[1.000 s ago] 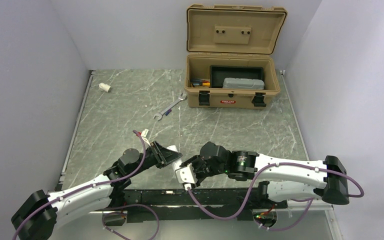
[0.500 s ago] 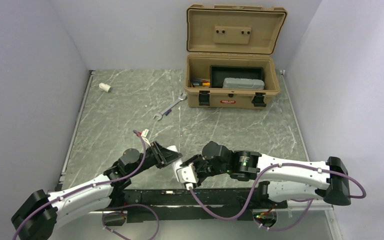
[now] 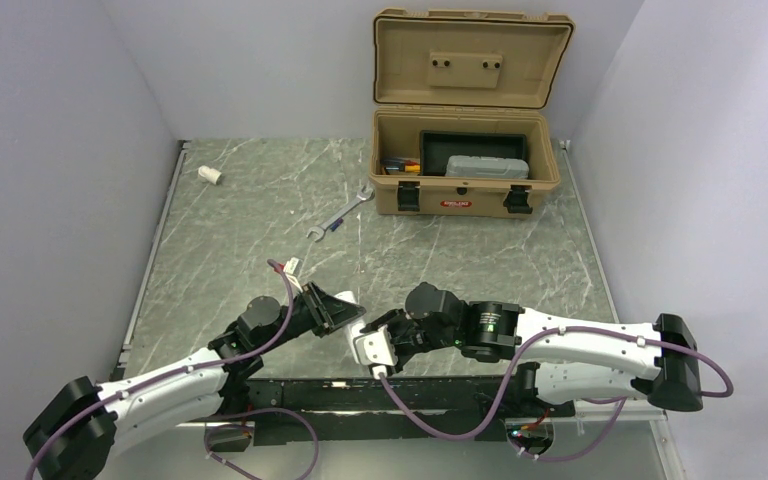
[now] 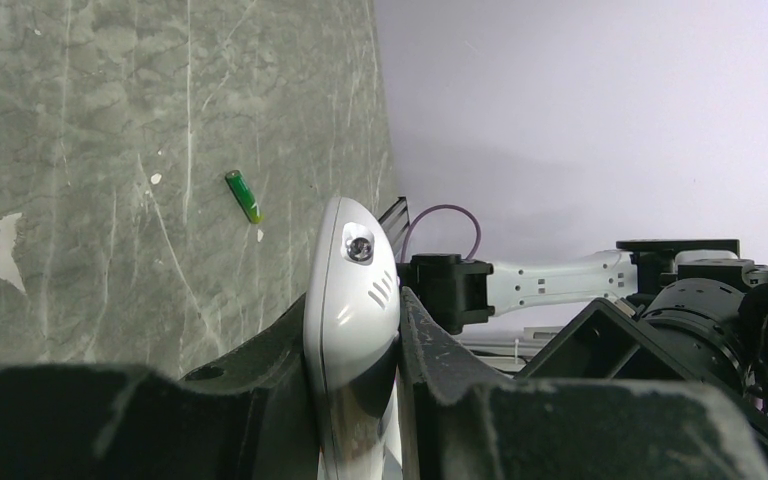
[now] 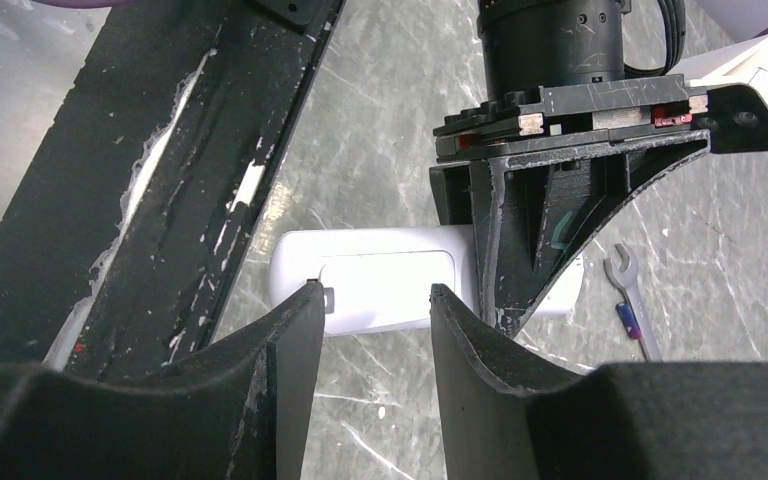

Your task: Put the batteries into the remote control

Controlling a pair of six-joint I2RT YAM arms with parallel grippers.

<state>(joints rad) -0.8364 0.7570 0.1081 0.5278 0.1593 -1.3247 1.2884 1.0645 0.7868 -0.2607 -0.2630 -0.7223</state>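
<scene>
My left gripper (image 4: 353, 305) is shut on the white remote control (image 4: 355, 255) and holds it on edge well above the table. One green battery (image 4: 244, 196) lies on the table beyond it. In the right wrist view the remote (image 5: 380, 272) shows its plain back with a cover panel, clamped by the left fingers (image 5: 520, 230). My right gripper (image 5: 372, 298) is open and empty, its tips right at the remote's near edge. In the top view the two grippers, left (image 3: 345, 310) and right (image 3: 378, 325), meet near the front edge; the remote is mostly hidden there.
An open tan toolbox (image 3: 465, 190) stands at the back right. A silver wrench (image 3: 340, 215) lies to the left of it and also shows in the right wrist view (image 5: 628, 290). A stubby white cylinder (image 3: 210, 175) lies at the back left. A black rail (image 5: 190, 170) runs along the near edge.
My right gripper has barely moved. The left gripper and the remote have stayed where they were.
</scene>
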